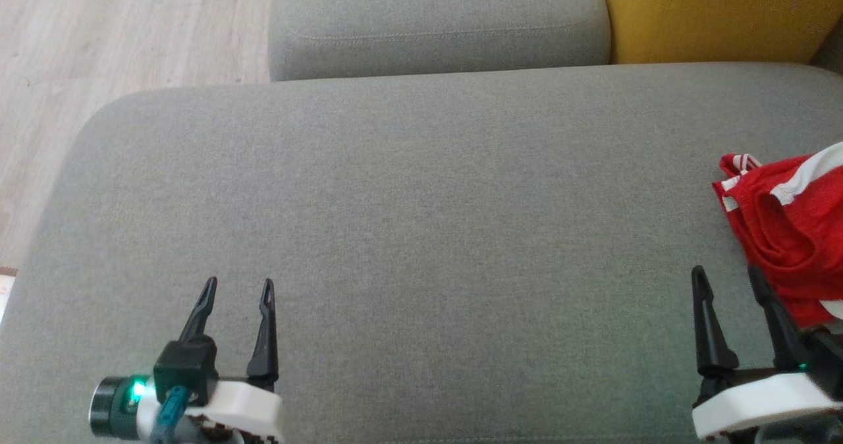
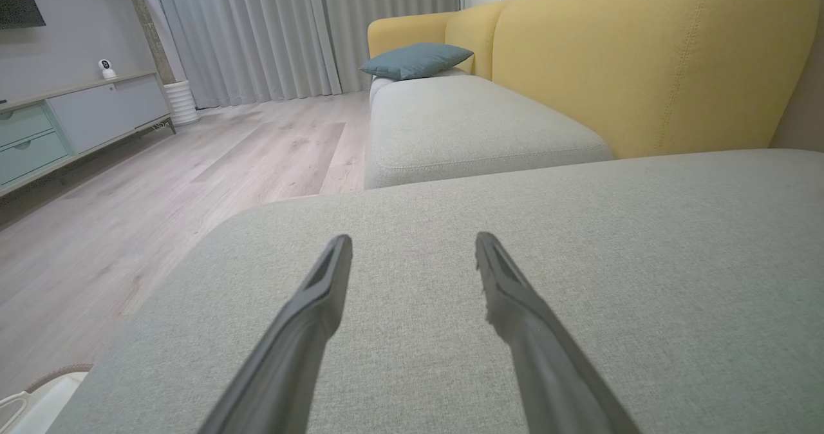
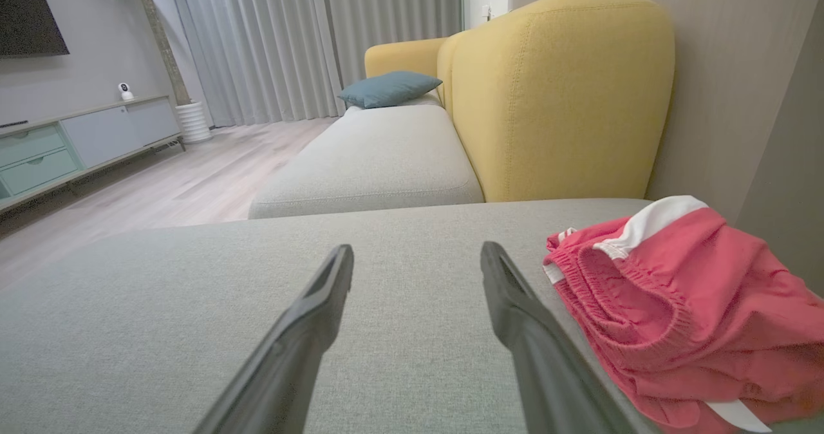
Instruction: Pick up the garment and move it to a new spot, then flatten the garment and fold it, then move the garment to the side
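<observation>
The garment (image 1: 787, 233) is a crumpled pair of red shorts with white stripes and an elastic waistband, lying at the right edge of the grey cushion (image 1: 421, 233). In the right wrist view the garment (image 3: 682, 305) sits just right of my fingers. My right gripper (image 1: 728, 273) is open, low above the cushion, its right finger right beside the garment's near edge, nothing between the fingers. My left gripper (image 1: 238, 284) is open and empty at the lower left, far from the garment. In its wrist view, the left gripper (image 2: 412, 241) hovers over bare cushion.
A second grey seat cushion (image 1: 435, 22) lies beyond the one in front, with a yellow sofa back (image 1: 718, 9) to its right. A teal pillow (image 2: 415, 59) rests farther along. Wooden floor (image 1: 99, 68) runs on the left, with a low cabinet (image 2: 71, 118) against the far wall.
</observation>
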Robot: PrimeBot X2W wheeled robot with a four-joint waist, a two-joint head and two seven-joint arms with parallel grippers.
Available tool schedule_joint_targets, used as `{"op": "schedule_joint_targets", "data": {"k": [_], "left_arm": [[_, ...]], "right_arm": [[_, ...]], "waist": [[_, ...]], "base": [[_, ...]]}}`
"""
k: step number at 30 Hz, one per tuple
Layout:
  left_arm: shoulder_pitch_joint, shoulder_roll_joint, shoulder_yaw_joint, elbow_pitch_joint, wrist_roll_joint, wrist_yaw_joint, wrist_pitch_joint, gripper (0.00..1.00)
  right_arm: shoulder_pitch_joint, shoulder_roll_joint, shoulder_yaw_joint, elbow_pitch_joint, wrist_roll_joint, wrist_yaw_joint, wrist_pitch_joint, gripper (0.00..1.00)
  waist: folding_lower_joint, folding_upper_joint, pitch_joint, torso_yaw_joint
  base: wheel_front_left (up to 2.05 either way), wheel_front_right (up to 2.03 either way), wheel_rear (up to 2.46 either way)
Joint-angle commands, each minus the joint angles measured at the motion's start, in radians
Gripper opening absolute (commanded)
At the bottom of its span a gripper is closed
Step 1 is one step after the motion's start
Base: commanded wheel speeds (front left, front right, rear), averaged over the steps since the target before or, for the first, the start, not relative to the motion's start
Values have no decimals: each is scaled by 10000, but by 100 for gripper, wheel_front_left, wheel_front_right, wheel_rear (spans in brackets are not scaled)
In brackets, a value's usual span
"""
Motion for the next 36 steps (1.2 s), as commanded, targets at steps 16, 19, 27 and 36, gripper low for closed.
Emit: {"op": "schedule_joint_targets", "data": {"k": [16,19,27,36], "left_arm": [[-298,318,195,-251,-43,139,87,100],[-318,315,179,-237,-38,170,82,100],[-354,321,144,-218,-91,169,81,100],[236,-1,-288,427,-348,47,100,0]], "right_arm": [[-217,-63,343,-360,283,-7,-42,100],[-226,-63,353,-327,298,-7,-69,100],[-257,-63,390,-292,312,-7,-107,100],[38,8,185,514,426,0,-27,0]], "waist": [[1,-1,-131,-16],[1,-1,-130,-15],[1,-1,-112,-15],[1,-1,-81,-21]], "base": [[0,0,0],[0,0,0],[0,0,0],[0,0,0]]}}
